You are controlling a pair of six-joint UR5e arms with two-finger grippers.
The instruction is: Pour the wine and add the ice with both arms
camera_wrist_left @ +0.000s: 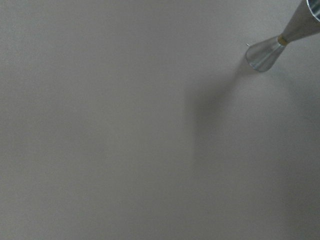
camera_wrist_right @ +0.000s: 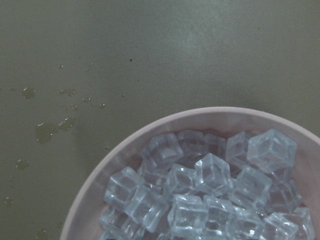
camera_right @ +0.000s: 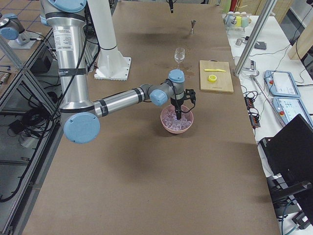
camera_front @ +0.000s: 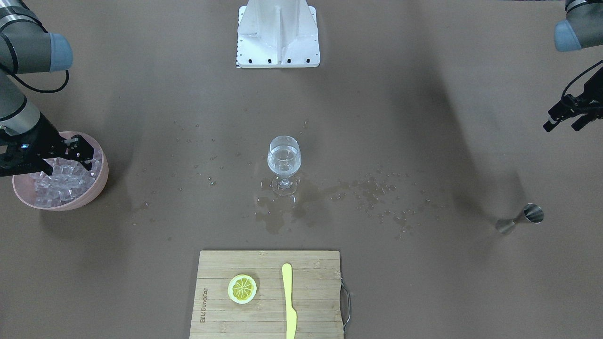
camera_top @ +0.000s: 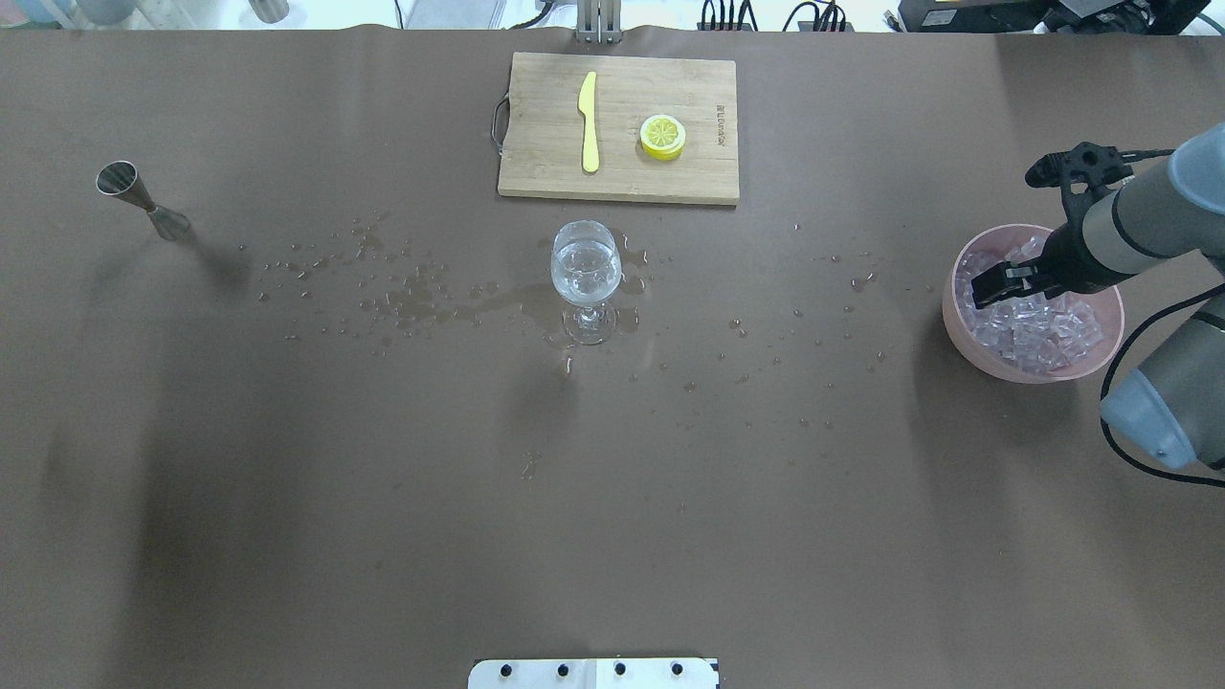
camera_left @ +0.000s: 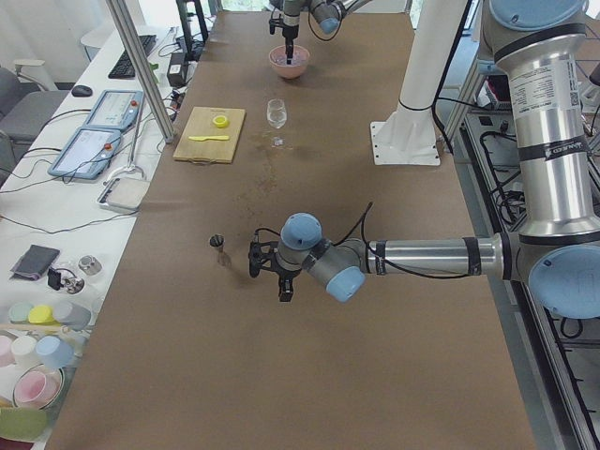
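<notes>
Right gripper (camera_front: 87, 155), mine: fingers parted, empty, over ice (camera_front: 56, 186) in bowl (camera_front: 101, 182). Left gripper (camera_front: 563, 125), mine: parted, empty, near jigger (camera_front: 520, 220). Wine (camera_front: 284, 161): in glass (camera_front: 284, 186), centre of table (camera_front: 424, 282).

Long table (camera_top: 287, 498) under matte brown covering; soft broad shadows lie across it. Light even and diffuse, from above. White side bench (camera_left: 56, 220) runs along table's side opposite robot. On bench: black keyboard (camera_left: 129, 58), mouse (camera_left: 82, 91), two blue-edged tablets (camera_left: 114, 108), cluster of pastel cups (camera_left: 52, 352). Aluminium post (camera_left: 141, 75) rises at bench edge. Exterior right view: terracotta floor tiles (camera_right: 19, 6), grey metal frame (camera_right: 22, 83) with cables beside table, black laptop (camera_right: 288, 144) on bench.
</notes>
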